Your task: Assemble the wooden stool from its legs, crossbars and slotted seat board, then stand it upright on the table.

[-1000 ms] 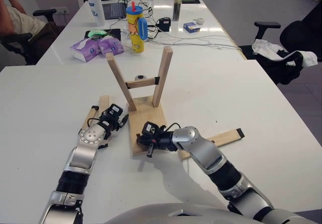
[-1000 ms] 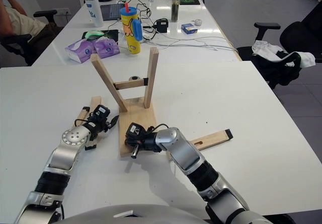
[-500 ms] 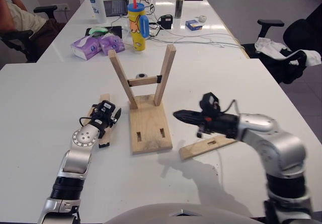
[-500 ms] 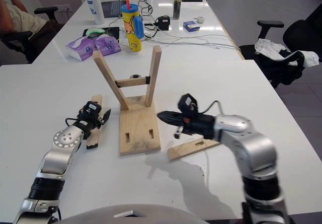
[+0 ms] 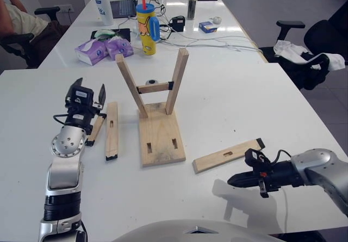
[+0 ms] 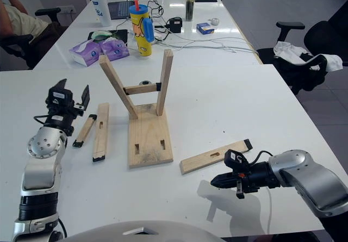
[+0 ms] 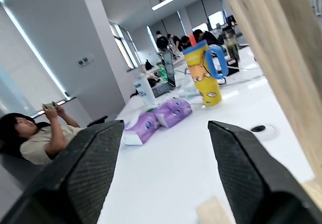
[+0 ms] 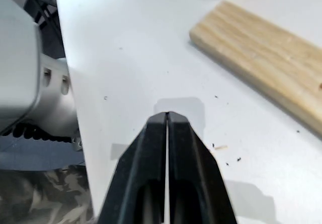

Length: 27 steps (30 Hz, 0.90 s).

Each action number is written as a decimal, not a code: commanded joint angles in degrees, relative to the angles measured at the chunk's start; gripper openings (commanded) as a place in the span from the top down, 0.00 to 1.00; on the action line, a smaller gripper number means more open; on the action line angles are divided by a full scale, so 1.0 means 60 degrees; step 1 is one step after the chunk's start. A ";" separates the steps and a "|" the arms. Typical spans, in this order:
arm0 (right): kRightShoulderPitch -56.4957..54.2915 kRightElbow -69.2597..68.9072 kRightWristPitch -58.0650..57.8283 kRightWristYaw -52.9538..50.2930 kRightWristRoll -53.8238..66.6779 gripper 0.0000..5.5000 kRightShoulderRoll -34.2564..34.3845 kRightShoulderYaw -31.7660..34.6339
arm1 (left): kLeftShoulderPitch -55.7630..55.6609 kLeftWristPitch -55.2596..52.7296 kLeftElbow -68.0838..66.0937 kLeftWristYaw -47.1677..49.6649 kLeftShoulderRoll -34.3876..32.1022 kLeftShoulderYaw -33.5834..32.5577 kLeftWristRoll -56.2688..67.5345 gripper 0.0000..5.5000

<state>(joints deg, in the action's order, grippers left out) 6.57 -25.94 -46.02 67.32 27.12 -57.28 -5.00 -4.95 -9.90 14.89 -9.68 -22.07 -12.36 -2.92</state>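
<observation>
The slotted seat board (image 5: 160,134) lies flat mid-table with two legs (image 5: 178,81) and a crossbar (image 5: 154,88) standing up from its far end. A loose leg (image 5: 227,155) lies right of the board. Two more wooden pieces (image 5: 111,129) lie left of it. My left gripper (image 5: 86,93) is raised at the table's left, open and empty, just beyond those pieces. My right gripper (image 5: 232,181) hovers low near the front right, shut and empty, just in front of the loose leg (image 8: 271,63).
The table behind holds a yellow cup (image 5: 146,29), purple tissue packs (image 5: 103,50), a white bottle (image 5: 103,8), a laptop and cables. A cable grommet (image 5: 151,82) sits behind the legs. Office chairs (image 5: 310,51) stand to the right.
My right gripper pulled back from the seat board toward the front right and now hovers before the loose leg. My left gripper lifted off the left pieces and swung up, open.
</observation>
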 commanded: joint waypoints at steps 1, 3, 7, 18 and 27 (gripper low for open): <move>-0.0336 0.0504 0.0347 -0.0626 -0.0269 1.00 0.0921 -0.0659 | -0.0239 0.0152 -0.0254 -0.0009 -0.0566 -0.0510 -0.0049 0.43; -0.0480 0.0744 0.0461 -0.0952 -0.0506 1.00 0.1308 -0.0986 | -0.0263 0.0189 -0.0559 0.0083 -0.0824 -0.0872 -0.0074 0.43; -0.0969 0.1377 0.0804 -0.1849 -0.1103 1.00 0.2128 -0.1394 | -0.0187 -0.0300 -0.1177 0.0320 -0.1231 -0.1607 -0.0097 0.43; -0.2648 0.3693 0.1993 -0.4341 -0.2325 1.00 0.4459 -0.1381 | 0.1052 -0.1120 -0.0901 0.0329 -0.0714 -0.1147 -0.0164 0.43; -0.3884 0.5361 0.2097 -0.7181 -0.2987 1.00 0.6578 -0.0591 | 0.1614 -0.1675 -0.0839 0.0120 -0.0505 -0.0604 -0.0083 0.43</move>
<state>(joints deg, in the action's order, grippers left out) -15.14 4.97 -32.19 27.97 9.63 -20.47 -10.30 3.93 -18.64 9.33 -8.03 -25.48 -16.87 -3.46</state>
